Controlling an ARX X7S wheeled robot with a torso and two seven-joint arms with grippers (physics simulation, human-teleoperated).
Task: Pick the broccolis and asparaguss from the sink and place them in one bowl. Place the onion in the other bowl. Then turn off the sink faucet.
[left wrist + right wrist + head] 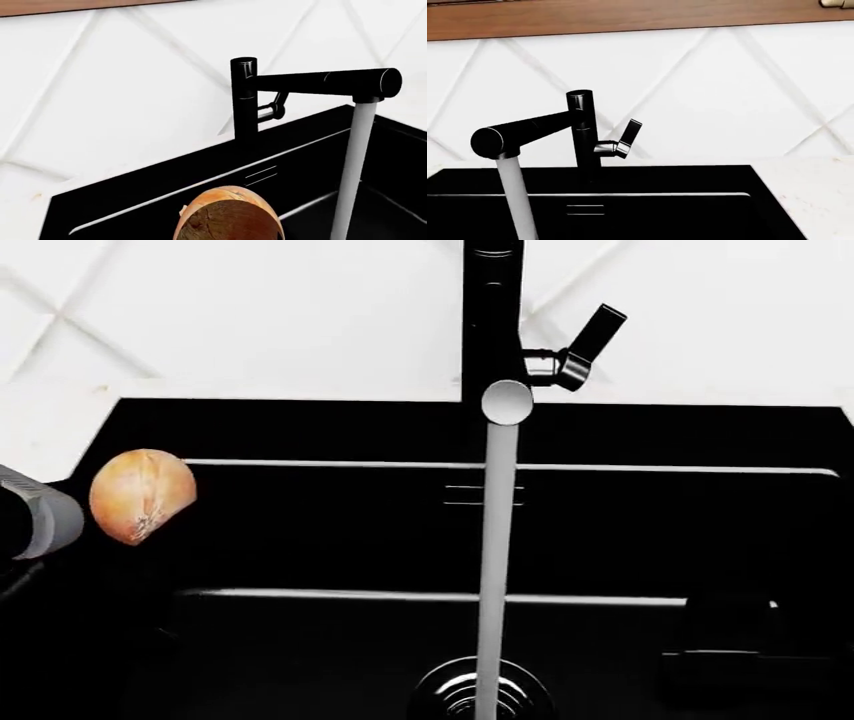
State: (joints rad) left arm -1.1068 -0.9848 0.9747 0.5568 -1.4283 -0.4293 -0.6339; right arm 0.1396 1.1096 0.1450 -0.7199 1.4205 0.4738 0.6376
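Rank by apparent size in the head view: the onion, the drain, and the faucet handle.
1. Onion, though it may be nearer the camera.
2. Drain, cut off by the frame edge, so unsure.
3. Faucet handle.

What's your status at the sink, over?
Left arm carrying onion over the sink's left edge; fingers not visible. Right gripper in view at the lower right. Faucet running, handle untouched. Nothing seen blocking.

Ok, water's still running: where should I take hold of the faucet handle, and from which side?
Probably grip the flat black lever near its free end, not the chrome stub at the faucet post. It sticks out on the post's right side, angled upward, clear of the water stream, so coming in with the right arm looks easiest.
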